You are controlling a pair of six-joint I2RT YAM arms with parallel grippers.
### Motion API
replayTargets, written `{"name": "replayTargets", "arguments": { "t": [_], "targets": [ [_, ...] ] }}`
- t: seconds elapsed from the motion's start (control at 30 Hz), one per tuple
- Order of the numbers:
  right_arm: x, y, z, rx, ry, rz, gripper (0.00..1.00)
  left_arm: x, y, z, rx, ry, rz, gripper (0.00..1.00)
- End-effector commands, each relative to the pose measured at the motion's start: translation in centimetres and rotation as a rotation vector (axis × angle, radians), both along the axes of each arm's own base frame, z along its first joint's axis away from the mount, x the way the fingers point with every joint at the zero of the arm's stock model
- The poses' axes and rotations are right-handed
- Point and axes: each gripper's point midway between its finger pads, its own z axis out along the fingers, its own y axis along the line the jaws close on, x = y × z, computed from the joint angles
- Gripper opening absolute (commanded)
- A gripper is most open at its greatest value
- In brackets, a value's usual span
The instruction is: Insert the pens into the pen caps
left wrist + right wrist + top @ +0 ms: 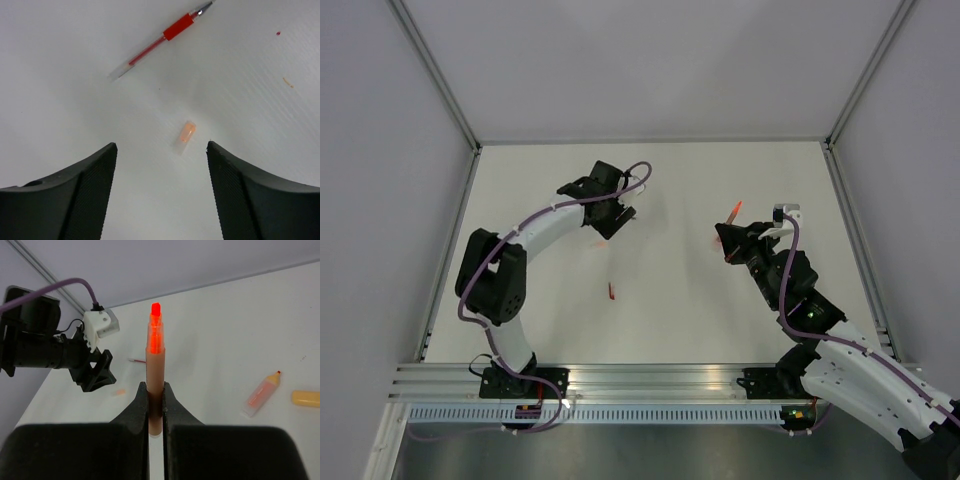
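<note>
My right gripper (155, 385) (735, 245) is shut on a pinkish-orange pen (155, 347), which stands upright with its bright red tip uppermost; the tip also shows in the top view (733, 210). My left gripper (161, 145) (610, 222) is open and empty, low over the table. A small orange pen cap (187, 134) lies just ahead of it, between the lines of the two fingers and touching neither. A slim red pen (160, 42) lies further ahead, at an angle. An orange pen (261, 394) and a yellow-orange cap (306, 398) lie to the right in the right wrist view.
A short red cap-like piece (611, 291) lies on the white table (670, 320) between the arms, nearer the front edge. Grey walls with metal frame posts close in the table on three sides. The left arm's wrist (55, 350) shows in the right wrist view.
</note>
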Motion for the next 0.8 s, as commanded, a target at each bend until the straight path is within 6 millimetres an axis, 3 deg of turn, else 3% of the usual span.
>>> {"name": "replayTargets", "arguments": {
  "t": [0.0, 0.03, 0.07, 0.13, 0.2, 0.23, 0.3, 0.33, 0.37, 0.5, 0.57, 0.63, 0.67, 0.77],
  "targets": [
    [0.2, -0.4, 0.3, 0.0, -0.014, -0.022, 0.0, 1.8, -0.7, 7.2, -0.182, -0.189, 0.14, 0.8],
    [0.2, -0.4, 0.3, 0.001, -0.014, -0.021, 0.0, 1.7, -1.2, 7.9, -0.233, -0.193, 0.139, 0.85],
    [0.2, -0.4, 0.3, 0.001, -0.014, -0.022, 0.0, 1.7, -1.3, 8.3, -0.299, -0.197, 0.2, 0.98],
    [0.1, -0.3, 0.4, 0.005, -0.016, -0.019, 0.0, 2.8, -1.5, 11.6, -0.469, -0.263, 0.284, 1.0],
    [0.1, -0.4, 0.5, 0.006, -0.017, -0.019, 0.0, 3.0, -1.9, 13.2, -0.64, -0.253, 0.385, 1.0],
    [0.1, -0.4, 0.4, 0.003, -0.016, -0.021, 0.0, 4.1, -1.4, 14.7, -0.693, -0.322, 0.462, 1.0],
    [0.1, -0.4, 0.4, 0.005, -0.016, -0.021, 0.0, 5.9, 0.6, 16.3, -0.851, -0.357, 0.836, 0.98],
    [0.1, -0.4, 0.4, 0.006, -0.015, -0.021, 0.0, 4.7, 2.2, 14.0, -0.777, -0.269, 0.998, 0.95],
    [0.1, -0.3, 0.4, 0.006, -0.015, -0.018, 0.0, 6.5, 2.2, 14.9, -0.856, -0.237, 1.156, 0.92],
    [0.0, -0.2, 0.5, 0.012, -0.016, -0.01, 0.0, 5.3, 3.5, 11.6, -0.825, -0.044, 1.571, 0.99],
    [-0.1, -0.2, 0.6, 0.014, -0.019, -0.007, 0.0, 4.4, 2.5, 9.3, -0.906, 0.07, 1.731, 0.98],
    [-0.1, -0.4, 0.7, 0.014, -0.02, -0.013, 0.0, 3.8, 1.1, 9.0, -1.015, 0.163, 1.782, 0.95],
    [-0.1, -0.3, 0.7, 0.014, -0.02, -0.013, 0.0, 3.2, 0.9, 7.4, -1.039, 0.203, 1.881, 0.91],
    [-0.1, -0.5, 0.7, 0.012, -0.022, -0.018, 0.0, 2.1, 0.7, 5.1, -1.017, 0.271, 2.034, 0.82]
  ]
}}
